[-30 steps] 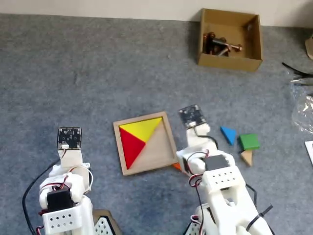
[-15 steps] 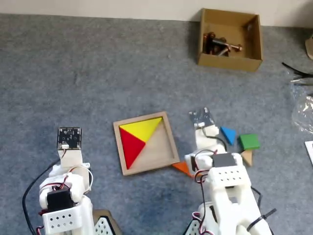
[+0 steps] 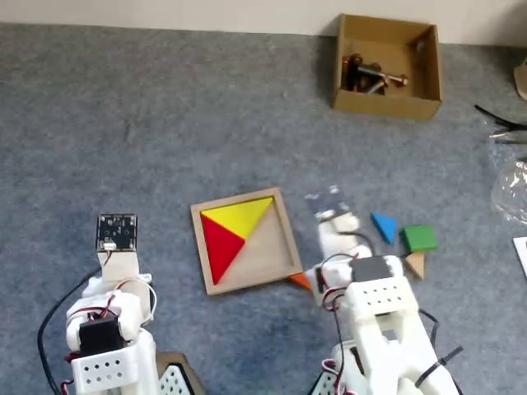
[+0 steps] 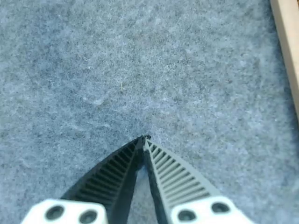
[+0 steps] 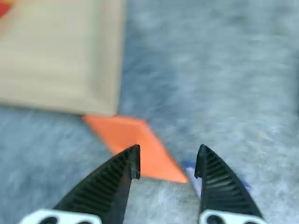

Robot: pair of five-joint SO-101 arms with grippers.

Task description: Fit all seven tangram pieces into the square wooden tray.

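The square wooden tray (image 3: 285, 224) lies mid-table with a yellow triangle (image 3: 239, 216) and a red triangle (image 3: 220, 244) in it. An orange parallelogram (image 3: 297, 281) rests on the carpet at the tray's near right corner. In the right wrist view my right gripper (image 5: 167, 162) is open over the orange parallelogram (image 5: 133, 137), beside the tray corner (image 5: 110, 70). A blue triangle (image 3: 383, 225), a green square (image 3: 420, 238) and a tan triangle (image 3: 416, 264) lie right of the right arm (image 3: 336, 236). My left gripper (image 4: 144, 139) is shut over bare carpet, with the tray edge (image 4: 288, 51) off to one side.
A cardboard box (image 3: 387, 56) holding small metal parts stands at the back right. Cables and a plastic bag (image 3: 512, 185) sit at the right edge. The left arm (image 3: 116, 247) stays near the front left, apart from the tray.
The right arm swung right toward the loose pieces, then back left toward the tray's near right corner. The orange piece is partly covered again. The left arm has not moved.
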